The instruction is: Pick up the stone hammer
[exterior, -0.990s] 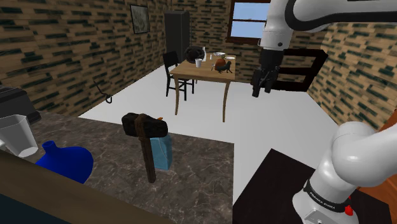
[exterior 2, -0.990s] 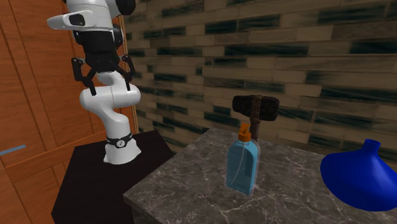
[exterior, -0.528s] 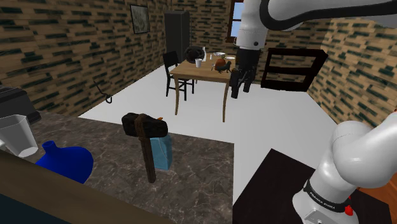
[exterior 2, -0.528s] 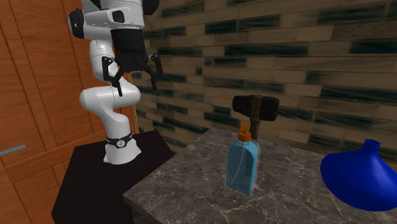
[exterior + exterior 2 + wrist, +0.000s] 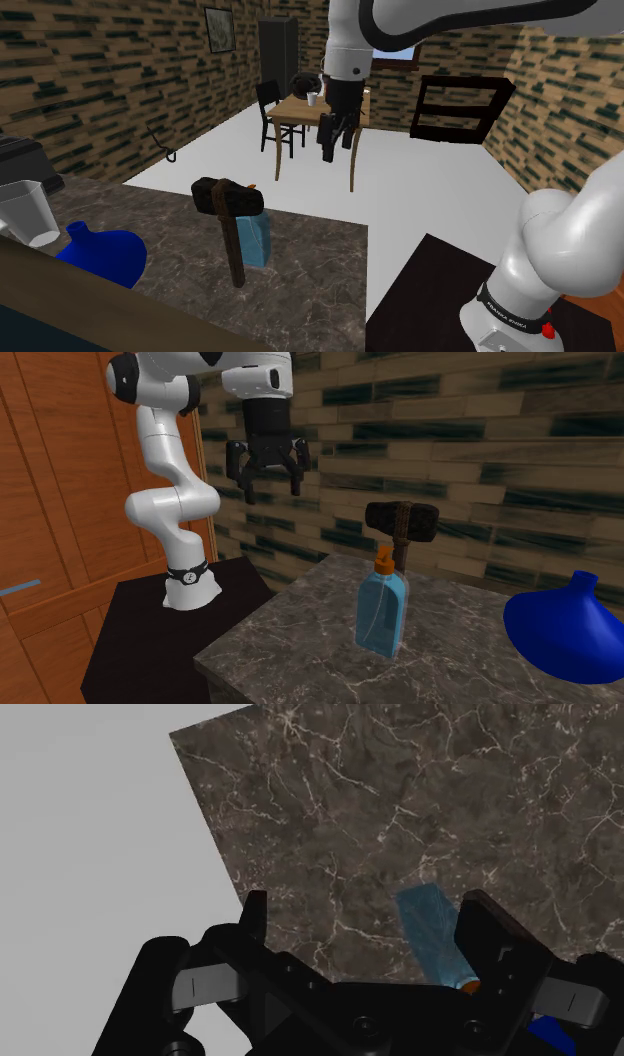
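Gripper [image 5: 272, 487] aloft, spread; spray bottle [image 5: 381, 617] right by hammer [image 5: 402, 520], poss. touching; vase [image 5: 570, 632] nr.

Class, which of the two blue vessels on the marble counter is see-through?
The pale spray bottle with the orange top, beside the hammer; the vase is opaque, deep blue.

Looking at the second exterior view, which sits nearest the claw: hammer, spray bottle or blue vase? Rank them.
1. Hammer, upright, head uppermost, only just nearest the claw.
2. Spray bottle, right beside it, lower down.
3. Blue vase, at the view's far right.
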`<state>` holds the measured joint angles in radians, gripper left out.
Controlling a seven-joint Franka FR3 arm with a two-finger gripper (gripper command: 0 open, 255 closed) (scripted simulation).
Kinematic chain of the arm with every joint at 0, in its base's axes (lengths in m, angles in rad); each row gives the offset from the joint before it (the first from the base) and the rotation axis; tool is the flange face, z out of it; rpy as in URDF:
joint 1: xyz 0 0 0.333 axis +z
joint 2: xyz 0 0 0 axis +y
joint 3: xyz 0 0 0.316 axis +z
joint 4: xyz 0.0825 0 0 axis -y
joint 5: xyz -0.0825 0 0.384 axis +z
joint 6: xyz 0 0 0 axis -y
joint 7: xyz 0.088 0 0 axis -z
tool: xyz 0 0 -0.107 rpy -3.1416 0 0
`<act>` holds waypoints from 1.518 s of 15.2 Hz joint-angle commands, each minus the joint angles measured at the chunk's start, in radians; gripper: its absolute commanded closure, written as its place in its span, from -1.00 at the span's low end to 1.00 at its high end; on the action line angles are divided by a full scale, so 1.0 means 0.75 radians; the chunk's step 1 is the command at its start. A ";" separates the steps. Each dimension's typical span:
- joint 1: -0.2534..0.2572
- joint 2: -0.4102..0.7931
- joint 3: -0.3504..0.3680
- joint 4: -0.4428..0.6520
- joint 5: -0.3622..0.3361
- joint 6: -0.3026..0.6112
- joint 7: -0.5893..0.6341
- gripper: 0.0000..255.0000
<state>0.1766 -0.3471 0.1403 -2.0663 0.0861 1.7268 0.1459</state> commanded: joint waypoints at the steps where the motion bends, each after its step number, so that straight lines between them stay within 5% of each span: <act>1: 0.020 0.092 0.035 0.084 -0.010 0.014 0.006 -1.00; 17: 0.253 0.755 0.279 0.815 -0.245 -0.059 0.103 -1.00; 23: 0.247 0.743 0.275 0.692 -0.241 0.053 0.104 -1.00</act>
<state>0.3621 0.2095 0.3467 -1.5350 -0.0944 1.7530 0.2241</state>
